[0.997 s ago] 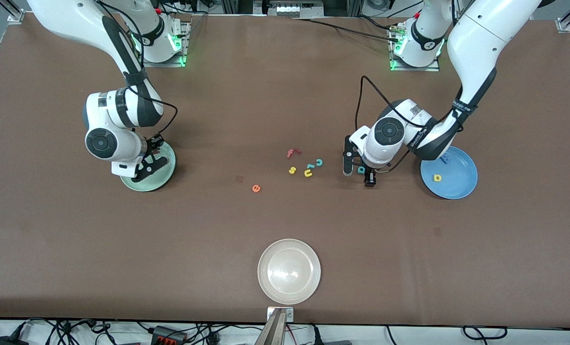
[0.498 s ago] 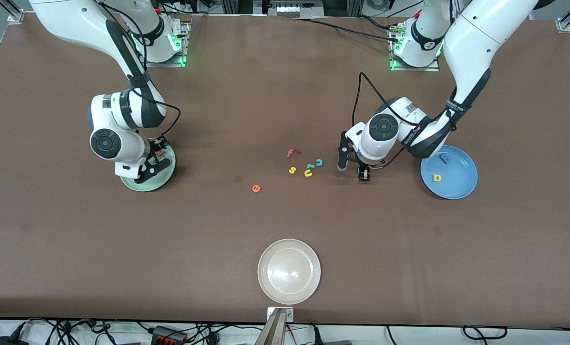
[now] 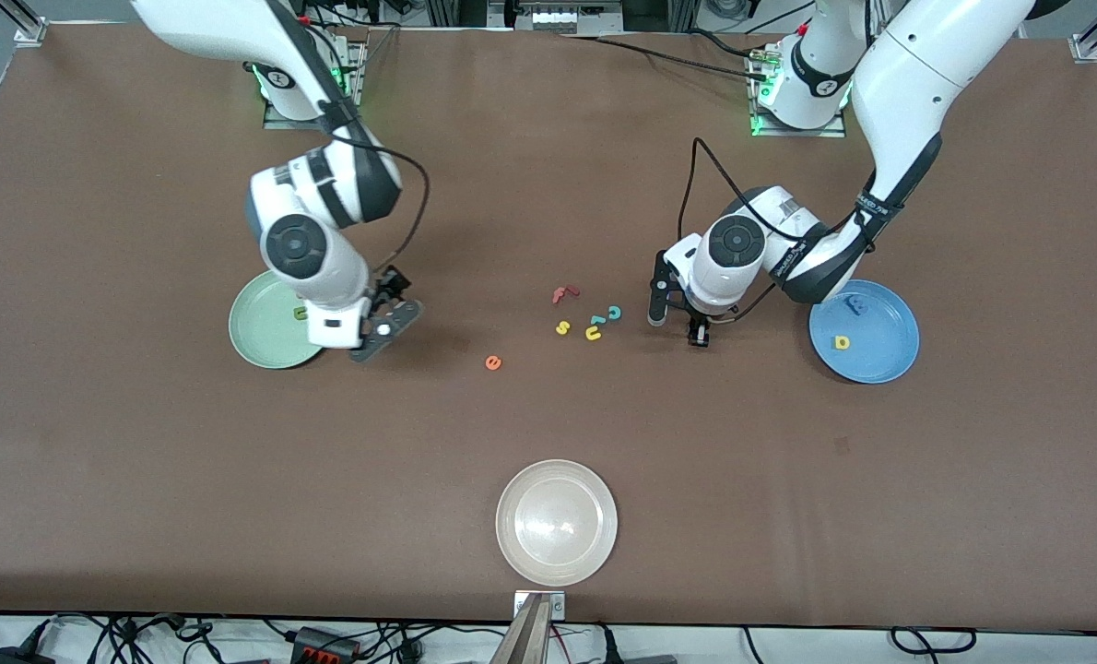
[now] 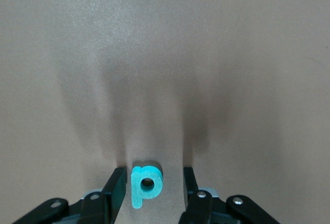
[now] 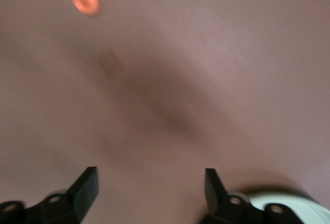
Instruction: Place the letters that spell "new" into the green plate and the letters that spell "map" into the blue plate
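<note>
Beside green plate (image 3: 258, 325), right hand (image 3: 384, 325) open, left hand (image 4: 149, 190) straddling teal letter (image 4: 145, 185).

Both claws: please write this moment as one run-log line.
left claw: open around teal p on table | right claw: open, empty, beside green plate

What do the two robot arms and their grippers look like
Both arms are glossy white with dark grey joint bands and round dark end caps. A black cable loops along each wrist. The left gripper and right gripper have black fingers on black bases. Green lights glow at both bases.
</note>
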Controlling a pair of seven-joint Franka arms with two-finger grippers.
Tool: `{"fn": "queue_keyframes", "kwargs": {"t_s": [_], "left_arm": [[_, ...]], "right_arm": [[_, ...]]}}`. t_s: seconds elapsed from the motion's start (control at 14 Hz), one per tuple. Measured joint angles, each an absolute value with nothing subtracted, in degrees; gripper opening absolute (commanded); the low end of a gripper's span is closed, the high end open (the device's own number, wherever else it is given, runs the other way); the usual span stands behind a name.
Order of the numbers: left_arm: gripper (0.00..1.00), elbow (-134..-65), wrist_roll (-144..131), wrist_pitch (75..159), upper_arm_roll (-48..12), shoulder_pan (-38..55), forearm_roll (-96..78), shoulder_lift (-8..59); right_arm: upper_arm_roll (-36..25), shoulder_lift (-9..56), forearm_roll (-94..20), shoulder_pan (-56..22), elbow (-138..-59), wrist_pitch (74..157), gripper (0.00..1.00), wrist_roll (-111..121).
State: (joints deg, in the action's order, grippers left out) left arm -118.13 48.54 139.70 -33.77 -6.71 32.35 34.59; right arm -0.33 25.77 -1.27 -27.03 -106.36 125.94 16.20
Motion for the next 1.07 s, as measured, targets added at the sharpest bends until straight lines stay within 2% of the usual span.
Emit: {"fn": "queue_keyframes", "kwargs": {"t_s": [0.14,0.21,0.36,0.43,0.78,1.07], "left_arm": [[0.46,-118.1,48.5,140.4,-33.7,-6.8,33.3,35.0],[0.31,-118.1,48.5,140.5,-33.7,-6.8,33.5,35.1],[0.12,-118.0,48.5,140.8,-33.7,-6.8,33.8,35.1],[0.09,-117.9,48.5,141.0,-33.6,-6.8,34.3,35.1],[0.09,-117.7,47.7,140.3,-33.7,-7.4,35.3,34.9],[0.09,-116.0,39.5,132.7,-33.8,-8.9,35.5,30.0]], "right_arm": [[-0.3,29.5,-2.7,-29.2,-102.7,126.0,0.72,11.6],[-0.3,31.2,-2.9,-30.0,-101.0,126.1,0.72,8.8],[-0.3,34.3,-2.9,-31.4,-97.4,126.2,0.72,5.2],[-0.3,35.9,-2.9,-32.0,-95.4,126.2,0.73,4.6],[-0.3,42.9,-2.9,-35.0,-87.7,129.9,0.72,4.2],[-0.3,45.2,-3.0,-35.9,-87.2,134.0,0.71,3.7]]}}
